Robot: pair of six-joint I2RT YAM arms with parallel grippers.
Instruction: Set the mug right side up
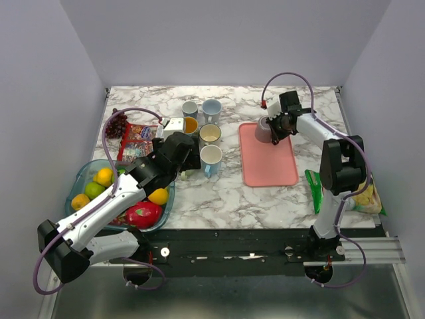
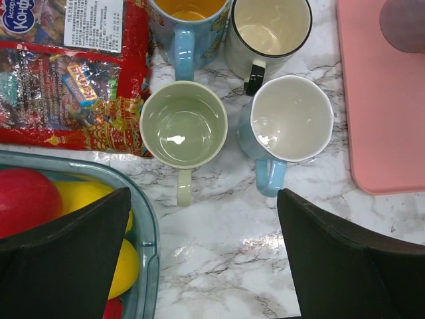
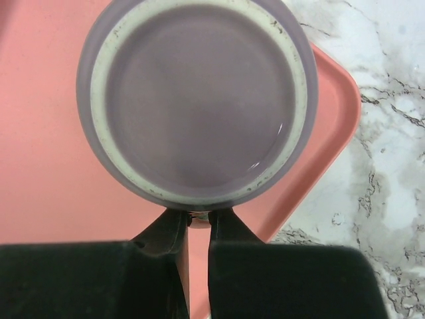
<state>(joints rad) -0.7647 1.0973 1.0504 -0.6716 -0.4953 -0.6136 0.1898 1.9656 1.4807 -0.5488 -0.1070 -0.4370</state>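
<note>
My right end effector [image 3: 197, 222] pinching the upside-down purple mug [image 3: 199, 100] on the pink tray [image 3: 40, 166], left end effector [image 2: 204, 199] spread wide

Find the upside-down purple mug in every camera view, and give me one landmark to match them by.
Top external: the purple mug stands right of centre, at the far end of the pink tray.
Left wrist: top right corner, cut off by the frame, on the tray.
Right wrist: fills the upper middle, base up.
Shared landmark: the pink tray under the mug.
</note>
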